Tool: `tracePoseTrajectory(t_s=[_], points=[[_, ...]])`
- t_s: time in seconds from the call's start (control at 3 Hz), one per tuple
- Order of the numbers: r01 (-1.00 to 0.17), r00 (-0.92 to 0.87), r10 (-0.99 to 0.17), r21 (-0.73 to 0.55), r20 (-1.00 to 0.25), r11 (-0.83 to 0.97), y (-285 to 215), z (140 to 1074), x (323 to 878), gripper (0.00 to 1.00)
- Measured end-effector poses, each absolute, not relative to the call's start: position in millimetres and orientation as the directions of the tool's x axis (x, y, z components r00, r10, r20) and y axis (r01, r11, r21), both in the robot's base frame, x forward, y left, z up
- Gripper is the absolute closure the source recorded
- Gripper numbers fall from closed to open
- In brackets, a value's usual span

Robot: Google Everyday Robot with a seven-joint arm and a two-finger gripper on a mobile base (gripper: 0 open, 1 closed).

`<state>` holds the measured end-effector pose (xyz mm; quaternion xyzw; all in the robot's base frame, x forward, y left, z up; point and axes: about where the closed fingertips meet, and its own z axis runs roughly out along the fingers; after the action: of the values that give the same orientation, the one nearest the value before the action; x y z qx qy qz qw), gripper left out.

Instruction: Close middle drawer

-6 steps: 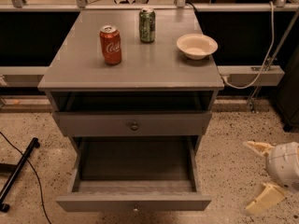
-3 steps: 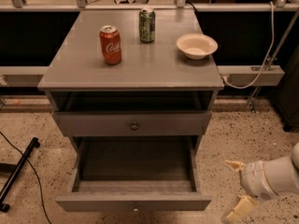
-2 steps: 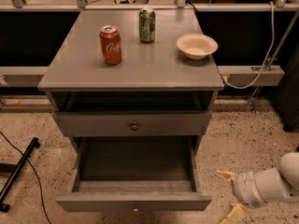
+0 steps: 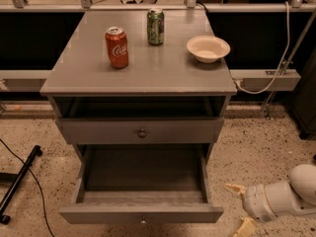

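The middle drawer (image 4: 140,213) is pulled far out at the bottom of the grey cabinet (image 4: 143,75). Its long box is empty, and its low front panel has a small knob (image 4: 143,221). Above it sits a drawer with a taller front (image 4: 187,131) and a dark round knob (image 4: 141,133). My gripper (image 4: 240,207) is low at the right, just beyond the open drawer's front right corner and not touching it. Its two cream fingertips (image 4: 234,187) are spread apart, with nothing between them.
On the cabinet top stand a red cola can (image 4: 117,47), a green can (image 4: 155,26) and a cream bowl (image 4: 208,48). A black stand leg (image 4: 19,181) and cable lie on the speckled floor at left. A white cable (image 4: 279,63) hangs at right.
My gripper has moved down to just beside the open drawer's front right corner. The drawer has not moved.
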<state>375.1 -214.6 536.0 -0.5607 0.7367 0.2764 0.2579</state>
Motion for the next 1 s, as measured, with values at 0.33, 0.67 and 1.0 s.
tracePoseTrajectory(t_s=[0.33,0.67,1.0], points=[[-0.976,-0.212,-0.67,0.119,-0.711,0.183,-209.5,513.6,368.4,0.16],[-0.985,-0.173,-0.657,0.112,-0.734,0.135,-197.1,480.2,365.1,0.47],[-0.989,-0.146,-0.643,0.101,-0.752,0.106,-180.6,452.2,371.0,0.7]])
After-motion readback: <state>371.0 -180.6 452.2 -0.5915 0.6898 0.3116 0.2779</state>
